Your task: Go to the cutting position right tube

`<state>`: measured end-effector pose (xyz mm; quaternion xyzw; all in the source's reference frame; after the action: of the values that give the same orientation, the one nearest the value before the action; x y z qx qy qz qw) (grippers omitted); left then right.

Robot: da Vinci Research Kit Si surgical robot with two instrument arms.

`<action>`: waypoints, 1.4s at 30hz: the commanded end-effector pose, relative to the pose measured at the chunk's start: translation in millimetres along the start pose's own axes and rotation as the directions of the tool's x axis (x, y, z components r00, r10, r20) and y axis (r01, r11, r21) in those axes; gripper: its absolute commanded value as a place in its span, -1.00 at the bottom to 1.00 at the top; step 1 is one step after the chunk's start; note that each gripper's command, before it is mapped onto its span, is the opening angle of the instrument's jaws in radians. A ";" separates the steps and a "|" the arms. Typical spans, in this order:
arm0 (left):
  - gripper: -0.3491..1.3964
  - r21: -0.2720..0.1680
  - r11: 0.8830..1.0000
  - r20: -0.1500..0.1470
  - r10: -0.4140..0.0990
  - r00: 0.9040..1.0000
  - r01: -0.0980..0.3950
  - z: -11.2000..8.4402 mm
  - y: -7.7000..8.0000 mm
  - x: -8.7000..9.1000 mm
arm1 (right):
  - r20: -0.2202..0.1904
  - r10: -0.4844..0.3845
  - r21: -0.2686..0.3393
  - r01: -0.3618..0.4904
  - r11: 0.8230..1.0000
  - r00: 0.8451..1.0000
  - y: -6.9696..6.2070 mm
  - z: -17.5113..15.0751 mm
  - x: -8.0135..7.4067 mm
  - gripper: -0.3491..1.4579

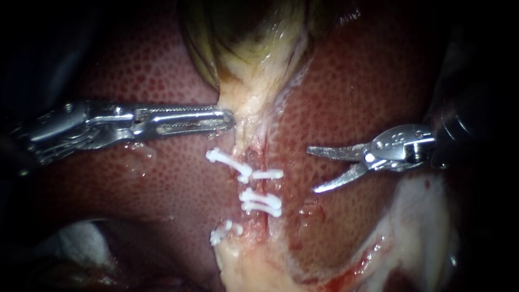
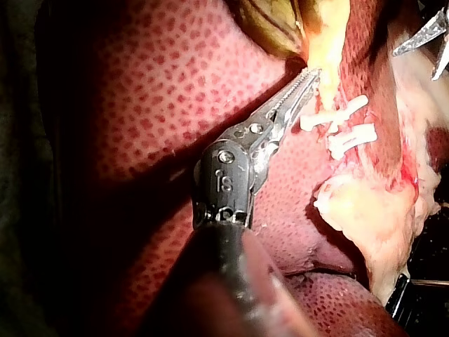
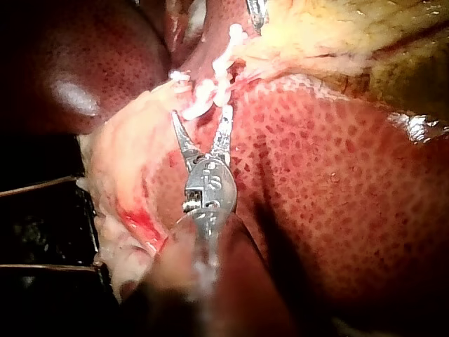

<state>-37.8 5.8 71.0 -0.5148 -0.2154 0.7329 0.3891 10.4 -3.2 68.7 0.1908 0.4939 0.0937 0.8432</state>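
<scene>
The left instrument point(image 1: 230, 118) is made of bright polished steel. Its end effector is long and slim, with a narrow slot along its length and fine teeth on the inner edges, and behind it there is a jointed metal wrist with small round pins, which goes into a dark shaft. The right instrument point(image 1: 312, 170) is also silver metal but shorter: its end effector is two thin, pointed blades on a rounded hinge piece with small stamped marks, fixed to a black shaft.
</scene>
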 end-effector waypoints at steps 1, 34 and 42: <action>-1.00 -0.001 1.000 0.000 0.000 1.000 0.000 -0.1 0.1 0.1 | 0.000 0.000 0.000 0.000 1.000 1.000 0.0 0.0 0.0 0.97; -1.00 0.022 1.000 -0.054 0.003 0.999 -0.002 -9.3 2.5 7.1 | 0.001 0.044 0.031 -0.044 0.999 0.999 -0.7 4.6 -1.8 0.97; -1.00 0.022 1.000 -0.054 0.003 0.999 -0.001 -9.3 2.5 7.1 | 0.043 0.095 0.057 -0.097 0.994 0.995 -0.5 9.3 -5.1 0.97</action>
<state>-31.3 9.2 61.6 -0.5302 -0.1962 0.7215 0.3997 16.1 -7.8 77.3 0.2426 0.4672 0.1168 0.8421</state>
